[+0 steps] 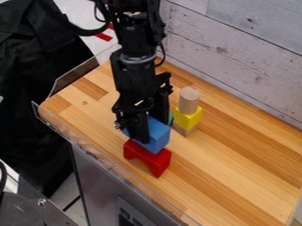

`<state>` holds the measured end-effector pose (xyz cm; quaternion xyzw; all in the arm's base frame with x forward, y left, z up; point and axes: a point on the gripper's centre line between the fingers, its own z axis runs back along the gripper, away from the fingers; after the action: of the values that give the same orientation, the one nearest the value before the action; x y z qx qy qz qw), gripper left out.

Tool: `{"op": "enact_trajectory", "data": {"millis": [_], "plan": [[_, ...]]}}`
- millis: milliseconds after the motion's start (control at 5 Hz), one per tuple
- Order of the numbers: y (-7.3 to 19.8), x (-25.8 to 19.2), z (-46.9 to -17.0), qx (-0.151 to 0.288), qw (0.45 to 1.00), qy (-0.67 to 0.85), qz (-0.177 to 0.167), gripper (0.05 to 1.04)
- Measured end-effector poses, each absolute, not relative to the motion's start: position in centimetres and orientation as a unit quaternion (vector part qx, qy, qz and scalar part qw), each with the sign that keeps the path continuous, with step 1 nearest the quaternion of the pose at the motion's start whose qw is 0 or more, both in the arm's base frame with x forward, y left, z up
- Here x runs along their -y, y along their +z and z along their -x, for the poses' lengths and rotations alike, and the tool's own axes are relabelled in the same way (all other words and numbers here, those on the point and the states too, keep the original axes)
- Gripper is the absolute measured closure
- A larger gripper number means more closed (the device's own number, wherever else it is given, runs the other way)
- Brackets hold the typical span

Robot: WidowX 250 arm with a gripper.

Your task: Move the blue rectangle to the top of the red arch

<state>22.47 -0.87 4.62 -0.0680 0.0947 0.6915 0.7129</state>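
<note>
The black gripper (pixel 147 132) hangs down left of the middle of the view, shut on the blue rectangle (pixel 157 136). One finger crosses the block's near left side, and the block's far side is partly hidden. Directly below is the red arch (pixel 149 157), upright on the wooden surface near its front left edge. The blue block's lower edge overlaps the arch's top in the view; whether the two touch, I cannot tell.
Just right of the gripper, a wooden cylinder (pixel 189 100) stands on a yellow block (pixel 189 118), with a wooden piece (pixel 184 129) under it. A green piece (pixel 171 118) shows partly behind the blue block. A whitewashed plank wall (pixel 247 53) runs along the back.
</note>
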Motion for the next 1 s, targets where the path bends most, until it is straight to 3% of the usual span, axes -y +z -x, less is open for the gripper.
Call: {"op": "enact_trajectory", "data": {"millis": [1000], "plan": [[4.59,1.71,-22.26,-0.082,0.722,0.682,0.083,0.524]]}}
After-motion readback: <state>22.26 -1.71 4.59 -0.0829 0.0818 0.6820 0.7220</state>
